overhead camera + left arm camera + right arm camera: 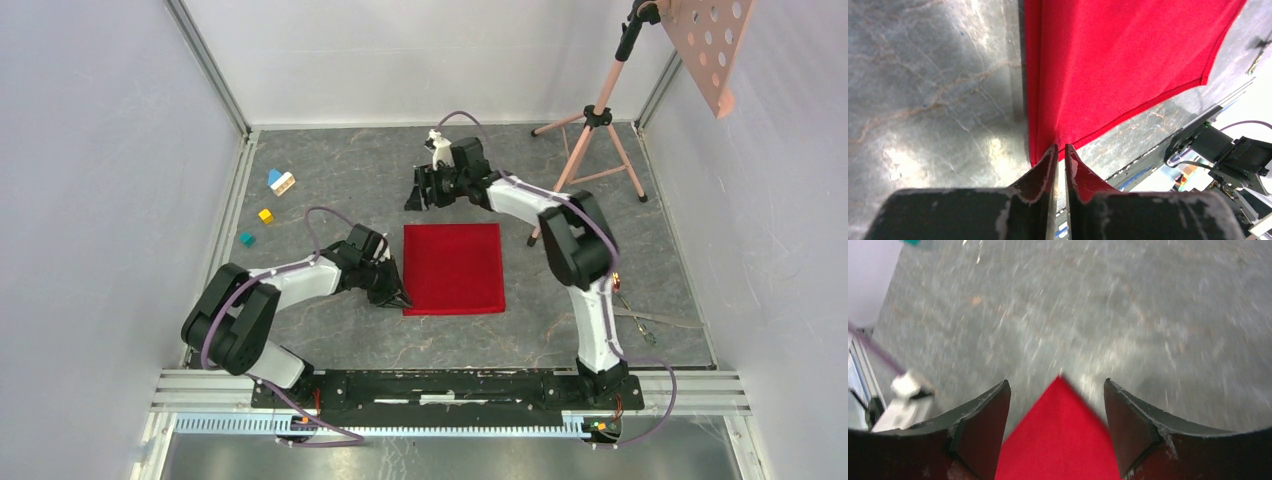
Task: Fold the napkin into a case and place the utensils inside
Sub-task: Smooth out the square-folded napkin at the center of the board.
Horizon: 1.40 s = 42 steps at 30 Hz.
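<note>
Top external view: napkin (452, 268) lay flat on the worktop (330, 170), roughly square, edges straight, no pouch shape yet. Left hand (398, 297) sat at the cloth's near corner, so the napkin spread out ahead of it and to its right. Jaws were narrow, almost together w/ just a slit. The corner met the tips, but couldn't tell if any cloth was pinched.

Right hand (428, 190) hung past the far edge, jaws wide, holding nothing. In its wrist view a red corner showed betw. the fingers, below them, and the rest was blurred.

Progress, my read: early. The edge nr the left hand looked doubled, so poss. one fold was in. Narrowing into a case and loading the utensils were both left to do. Utensils lay at the right side of the worktop.

Materials: cloth bright red, thin, fine knit-like weave, soft, crisp corners. Worktop grey, marbled, smooth w/ glare. Small coloured blocks (281, 181) lay well off to the left hand's far left, apart from the cloth.
</note>
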Tool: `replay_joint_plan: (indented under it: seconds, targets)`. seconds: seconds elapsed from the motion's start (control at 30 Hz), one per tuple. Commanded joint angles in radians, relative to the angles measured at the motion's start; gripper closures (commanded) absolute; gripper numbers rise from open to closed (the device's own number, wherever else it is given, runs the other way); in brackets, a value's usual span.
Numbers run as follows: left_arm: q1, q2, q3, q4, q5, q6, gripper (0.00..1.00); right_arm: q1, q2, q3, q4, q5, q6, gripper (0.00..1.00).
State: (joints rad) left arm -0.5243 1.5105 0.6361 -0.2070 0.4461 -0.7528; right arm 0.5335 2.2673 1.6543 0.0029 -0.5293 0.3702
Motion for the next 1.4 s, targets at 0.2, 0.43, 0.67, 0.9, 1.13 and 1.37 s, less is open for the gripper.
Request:
replay_joint_plan:
  seconds: [0.2,0.43,0.67,0.9,1.13,1.37]
  targets:
    - [-0.002,-0.197,0.151,-0.121,0.049,-0.021,0.59,-0.104,-0.538,-0.511,-0.072,-0.008,-0.137,0.25]
    - [0.02,-0.02,0.37,-0.126,-0.015,-0.02,0.6,-0.192,-0.519,-0.612,0.079,-0.158,-0.067,0.25]
    - [0.076,0.283,0.594,-0.08,-0.025,-0.025,0.61,-0.222,-0.444,-0.637,0.164,-0.203,-0.04,0.25]
    - [0.138,0.467,0.679,-0.07,-0.063,-0.011,0.62,-0.255,-0.401,-0.645,0.181,-0.204,-0.046,0.25]
    - [0.151,0.494,0.597,-0.055,-0.11,-0.007,0.63,-0.288,-0.362,-0.668,0.159,-0.161,-0.092,0.25]
    - [0.153,0.469,0.508,-0.043,-0.146,0.003,0.65,-0.297,-0.383,-0.631,0.04,-0.069,-0.182,0.26]
